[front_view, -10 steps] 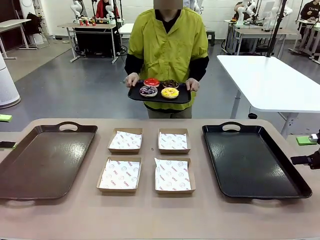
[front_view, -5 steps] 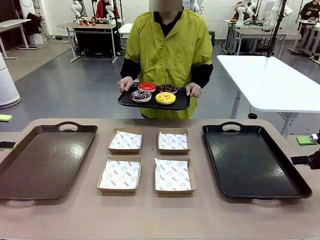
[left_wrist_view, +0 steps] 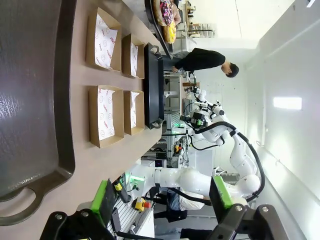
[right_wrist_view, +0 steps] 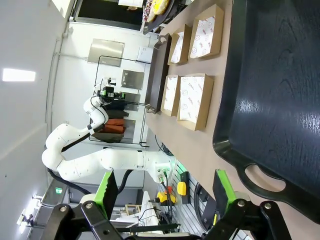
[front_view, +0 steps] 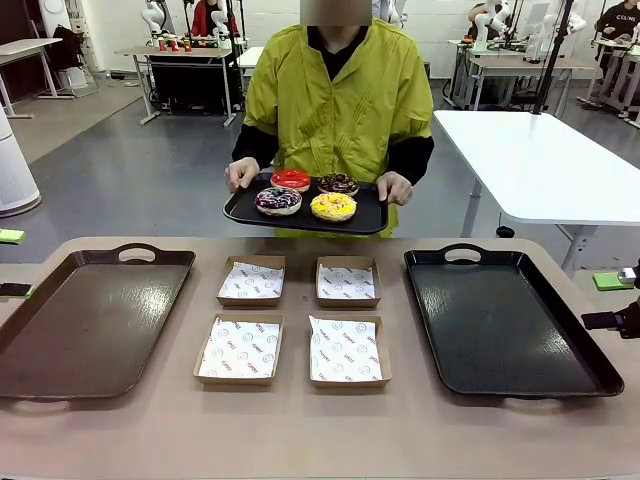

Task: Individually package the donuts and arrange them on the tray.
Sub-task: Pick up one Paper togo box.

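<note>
Red donut (front_view: pixel 291 179): glossy glaze. Yellow donut (front_view: pixel 333 206): rough with sprinkles. Carry tray (front_view: pixel 300 222): smooth black plastic. Boxes (front_view: pixel 205 372): matt brown cardboard, lined with printed white paper. Brown tray (front_view: pixel 80 330): satin, faint sheen. Black tray (front_view: pixel 500 330): glossy, grained. Table (front_view: pixel 300 430): matt tan. My left gripper (left_wrist_view: pixel 161 192): matt black, green pads (left_wrist_view: pixel 104 201).

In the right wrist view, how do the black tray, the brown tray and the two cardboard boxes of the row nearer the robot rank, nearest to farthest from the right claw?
1. Black tray, its handle just ahead of the right claw.
2. Right-hand cardboard box, beside the black tray.
3. Left-hand cardboard box, next beyond it.
4. Brown tray, farthest, on the robot's left side.
</note>
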Controlling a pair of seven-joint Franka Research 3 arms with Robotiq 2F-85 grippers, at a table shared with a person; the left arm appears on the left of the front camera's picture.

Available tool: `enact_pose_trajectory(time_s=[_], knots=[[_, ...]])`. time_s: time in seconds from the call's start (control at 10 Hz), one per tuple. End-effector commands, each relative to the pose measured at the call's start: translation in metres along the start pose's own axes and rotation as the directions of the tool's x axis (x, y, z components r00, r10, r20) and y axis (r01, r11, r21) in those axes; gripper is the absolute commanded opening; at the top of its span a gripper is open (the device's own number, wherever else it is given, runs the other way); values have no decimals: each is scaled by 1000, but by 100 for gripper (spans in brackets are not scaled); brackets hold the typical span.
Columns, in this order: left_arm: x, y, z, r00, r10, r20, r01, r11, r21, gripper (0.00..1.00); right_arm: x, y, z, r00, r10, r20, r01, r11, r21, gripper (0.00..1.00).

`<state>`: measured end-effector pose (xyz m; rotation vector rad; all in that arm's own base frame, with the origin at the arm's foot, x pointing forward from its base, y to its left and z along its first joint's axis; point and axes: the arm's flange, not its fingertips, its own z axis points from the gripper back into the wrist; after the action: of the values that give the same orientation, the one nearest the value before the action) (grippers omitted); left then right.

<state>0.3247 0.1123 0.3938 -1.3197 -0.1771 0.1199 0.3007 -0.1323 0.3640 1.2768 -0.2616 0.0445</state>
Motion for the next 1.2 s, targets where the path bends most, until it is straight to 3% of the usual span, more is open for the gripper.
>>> enact_pose_trajectory(time_s=[0.0,1.1], knots=[[2,-1,0,1000,2,13,-1,1000,-10,100,-2,-2,-1,1000,6,-2,-6,1000,12,100],[2,-1,0,1000,2,13,-1,1000,-10,100,-2,-2,-1,1000,6,-2,-6,1000,12,100]])
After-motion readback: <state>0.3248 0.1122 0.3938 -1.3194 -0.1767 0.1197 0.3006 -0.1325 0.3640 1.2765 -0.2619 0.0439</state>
